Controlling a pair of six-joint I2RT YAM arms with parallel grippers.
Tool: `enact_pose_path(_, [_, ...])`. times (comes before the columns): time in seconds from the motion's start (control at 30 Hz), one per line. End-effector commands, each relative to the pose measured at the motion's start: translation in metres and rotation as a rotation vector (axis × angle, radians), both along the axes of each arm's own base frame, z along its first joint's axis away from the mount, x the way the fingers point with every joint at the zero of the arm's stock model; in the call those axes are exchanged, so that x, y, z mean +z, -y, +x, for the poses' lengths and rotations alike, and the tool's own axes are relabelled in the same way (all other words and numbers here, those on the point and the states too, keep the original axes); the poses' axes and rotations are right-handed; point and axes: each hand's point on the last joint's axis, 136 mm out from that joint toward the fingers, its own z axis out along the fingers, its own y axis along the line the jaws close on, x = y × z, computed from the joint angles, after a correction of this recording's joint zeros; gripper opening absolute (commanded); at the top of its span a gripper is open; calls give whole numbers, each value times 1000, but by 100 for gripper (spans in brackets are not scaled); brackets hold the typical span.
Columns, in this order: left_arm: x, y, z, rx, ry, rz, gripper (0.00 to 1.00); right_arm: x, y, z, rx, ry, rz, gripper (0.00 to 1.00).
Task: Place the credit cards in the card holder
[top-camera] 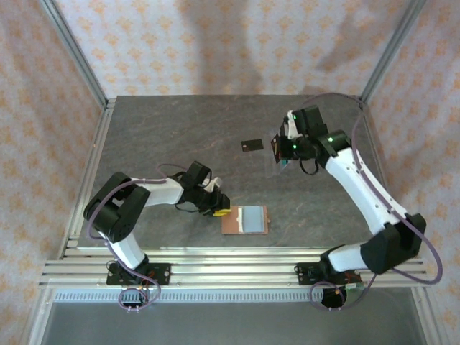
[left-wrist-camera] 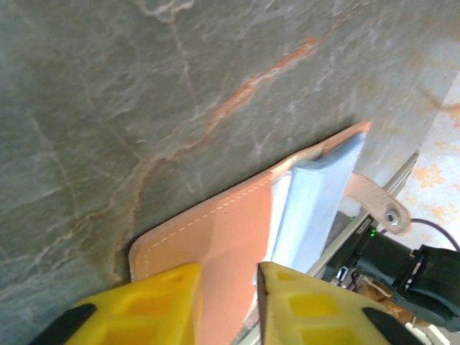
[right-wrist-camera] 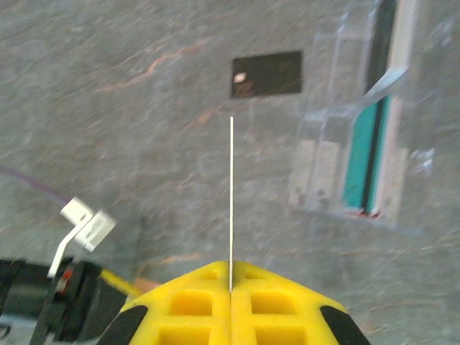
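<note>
Credit card (right-wrist-camera: 231, 187), seemingly edge-on, pinched in right pincer (right-wrist-camera: 231, 279)

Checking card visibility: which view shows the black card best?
Right wrist: the black card lies flat, large, its white mark visible. Top external shows it as a small dark rectangle, mark barely discernible.

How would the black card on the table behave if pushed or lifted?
The black card looks thin and lies flush on the table, so it is probably light and would likely slide when pushed; lifting it may need an edge exposed. The held card in the right gripper reads as a straight line edge-on, so these cards seem stiff.
</note>
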Motion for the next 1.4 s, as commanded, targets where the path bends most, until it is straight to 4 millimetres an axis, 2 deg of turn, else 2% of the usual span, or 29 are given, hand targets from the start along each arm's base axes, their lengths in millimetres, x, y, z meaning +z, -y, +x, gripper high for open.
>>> enact_pose_path(0.0, [36, 8, 13, 9, 88, -39, 34, 6, -20, -23, 44, -18, 165, 0])
enact_pose_path(0.07, [57, 10, 18, 17, 132, -66, 36, 4, -23, -37, 53, -33, 229, 0])
enact_pose_path(0.17, [93, 16, 26, 39, 200, -131, 39, 13, -29, -58, 78, -15, 342, 0])
enact_pose_path(0.3, [145, 21, 37, 111, 304, -262, 40, 29, -26, -75, 55, 38, 457, 0])
enact_pose_path(0.43, [192, 27, 45, 158, 363, -422, 43, 37, -35, -82, 50, 39, 610, 0])
enact_pose_path(0.57, [230, 37, 49, 185, 368, -642, 42, 39, -45, -82, 37, 17, 777, 0])
enact_pose_path(0.67, [255, 39, 51, 198, 363, -820, 42, 41, -49, -86, 54, 20, 816, 0])
enact_pose_path(0.73, [260, 38, 53, 213, 335, -900, 42, 45, -49, -89, 61, 29, 835, 0])
enact_pose_path(0.87, [254, 39, 58, 237, 308, -962, 45, 49, -47, -89, 49, 42, 850, 0])
enact_pose_path(1.07, [240, 49, 57, 224, 313, -855, 47, 46, -48, -85, 34, 33, 860, 0])
enact_pose_path(1.37, [240, 56, 45, 185, 311, -821, 49, 53, -55, -78, 45, 18, 899, 0])
